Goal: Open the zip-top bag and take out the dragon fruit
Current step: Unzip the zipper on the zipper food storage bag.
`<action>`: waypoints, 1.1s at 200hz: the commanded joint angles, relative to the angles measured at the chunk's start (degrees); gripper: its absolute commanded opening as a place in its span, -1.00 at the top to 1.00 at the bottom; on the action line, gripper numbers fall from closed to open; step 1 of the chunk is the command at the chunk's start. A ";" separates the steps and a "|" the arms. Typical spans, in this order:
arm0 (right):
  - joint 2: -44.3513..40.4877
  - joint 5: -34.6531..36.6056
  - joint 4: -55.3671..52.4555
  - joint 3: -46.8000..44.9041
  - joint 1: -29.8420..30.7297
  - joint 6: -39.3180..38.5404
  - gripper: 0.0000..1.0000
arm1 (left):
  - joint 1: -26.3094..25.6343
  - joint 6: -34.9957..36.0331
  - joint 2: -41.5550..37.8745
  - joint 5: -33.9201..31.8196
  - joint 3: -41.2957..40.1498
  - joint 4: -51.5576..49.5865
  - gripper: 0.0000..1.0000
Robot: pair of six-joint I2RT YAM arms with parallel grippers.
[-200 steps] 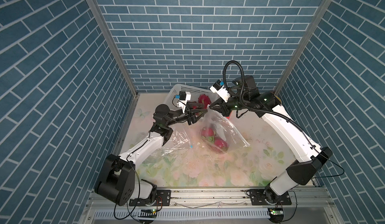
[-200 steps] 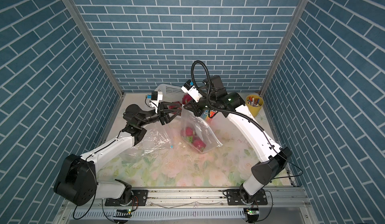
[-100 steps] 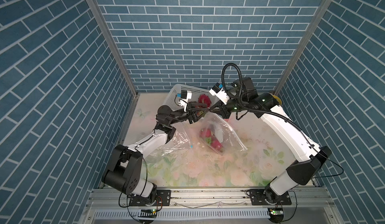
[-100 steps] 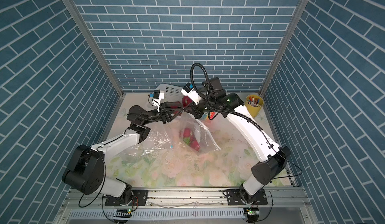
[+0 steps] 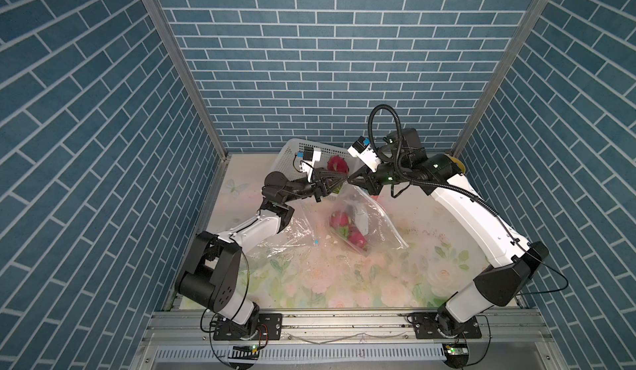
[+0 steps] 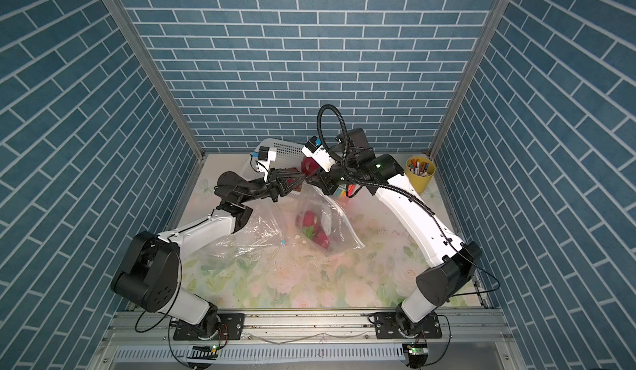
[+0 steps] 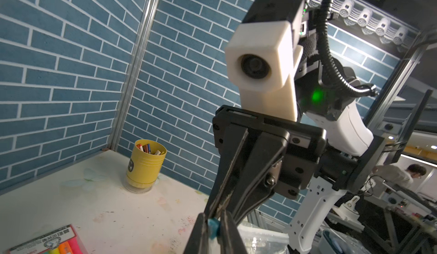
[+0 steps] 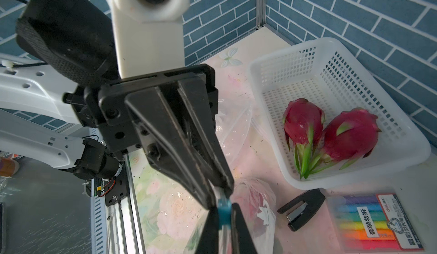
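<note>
Black left gripper [image 5: 343, 182] faces right gripper [image 5: 353, 180] (both pinching zip-top bag [image 5: 380, 218]).

Robotics laboratory cell: a floral table [image 5: 344, 289] is enclosed by brick-printed panels [image 5: 309, 58] on aluminium posts [image 5: 179, 62]; beyond the panels, a worker [image 7: 399, 173], apparently seated, is seen.

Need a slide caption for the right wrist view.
Left gripper and right gripper, fingers shut, meet at the blue slider of the zip-top bag; two dragon fruits lie in the white basket.
</note>
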 commanded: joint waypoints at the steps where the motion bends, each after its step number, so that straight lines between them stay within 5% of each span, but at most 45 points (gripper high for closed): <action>1: -1.61 -1.90 0.87 -0.59 0.79 -3.57 0.86 | -1.29 0.44 0.88 1.55 1.72 0.79 1.00; 220: -9.31 0.71 0.19 -12.38 0.80 3.50 0.72 | -1.16 9.17 -2.10 -6.89 2.44 -10.19 1.00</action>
